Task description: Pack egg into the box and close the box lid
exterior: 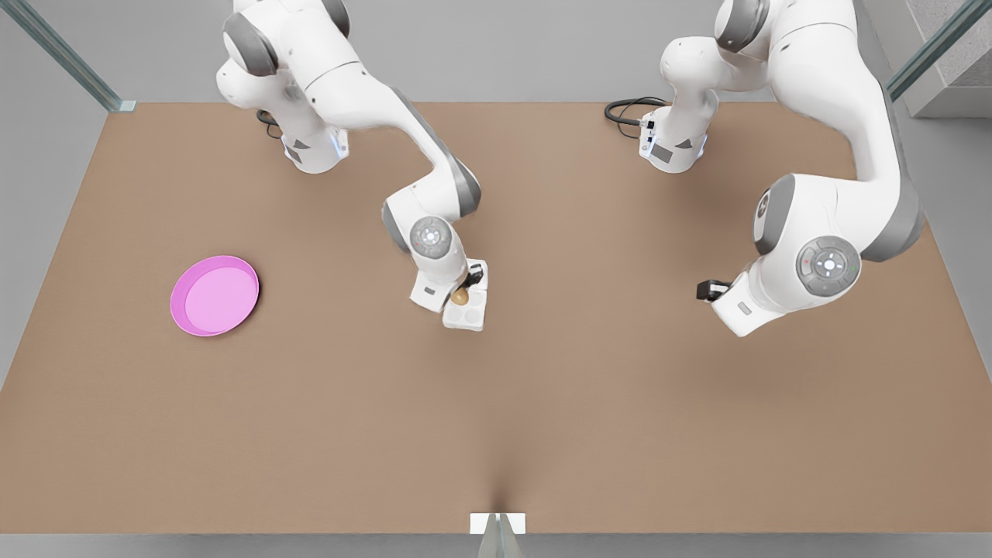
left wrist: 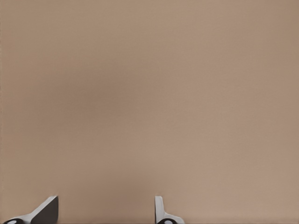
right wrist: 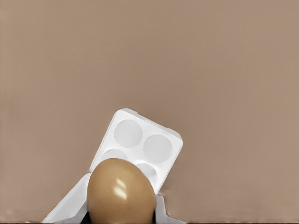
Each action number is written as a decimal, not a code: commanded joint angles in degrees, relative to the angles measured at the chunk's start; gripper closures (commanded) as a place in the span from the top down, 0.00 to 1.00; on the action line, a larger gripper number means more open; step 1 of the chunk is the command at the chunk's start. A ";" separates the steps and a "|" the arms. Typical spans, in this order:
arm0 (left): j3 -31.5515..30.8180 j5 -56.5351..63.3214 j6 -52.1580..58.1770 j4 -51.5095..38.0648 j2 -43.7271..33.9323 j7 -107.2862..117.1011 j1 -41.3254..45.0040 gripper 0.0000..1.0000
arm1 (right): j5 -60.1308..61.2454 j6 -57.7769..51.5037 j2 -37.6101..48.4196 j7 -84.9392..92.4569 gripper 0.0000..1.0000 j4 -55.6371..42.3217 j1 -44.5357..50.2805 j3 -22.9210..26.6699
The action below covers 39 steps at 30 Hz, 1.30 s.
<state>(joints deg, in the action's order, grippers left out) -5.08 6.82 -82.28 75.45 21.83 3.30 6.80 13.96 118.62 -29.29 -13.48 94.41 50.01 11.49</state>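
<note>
The right gripper [exterior: 465,288], on the arm at the front view's left, is hanging over the box [exterior: 467,308] near the middle of the worktop [exterior: 542,403], its fingers [right wrist: 70,207] clenched on the egg [right wrist: 121,191]. In the right wrist view the egg is sitting above the near edge of the four-cup tray, partly covering two cups (the two far cups are lying bare), so a release from here is risking the egg landing on the ridge between cups and rolling off onto the worktop. The box lid cannot be told apart from the tray here; if it is lying open behind the gripper, a lowering finger could be catching it. The left gripper [left wrist: 105,212], at the front view's right, is waiting well apart over bare worktop with its fingers released. A pink plate [exterior: 215,295] is lying far off at the front view's left.
</note>
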 commanded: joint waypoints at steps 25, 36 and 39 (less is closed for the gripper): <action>-6.87 2.49 -20.38 17.10 0.32 41.43 22.38 1.00 | -19.67 -20.62 17.60 14.27 1.00 -5.11 -57.92 -23.70; -6.87 3.28 -31.37 16.74 9.90 61.12 39.87 1.00 | -15.98 -26.86 18.48 14.10 1.00 -12.23 -54.41 -19.92; -6.61 5.92 -34.09 15.43 13.85 62.35 39.79 1.00 | -18.09 -25.54 19.97 13.57 1.00 -12.76 -54.67 -20.01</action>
<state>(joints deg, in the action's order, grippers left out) -11.78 11.07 -109.77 91.04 34.79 40.17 46.61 -3.37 95.23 -9.68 -5.20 81.96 -4.85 -8.41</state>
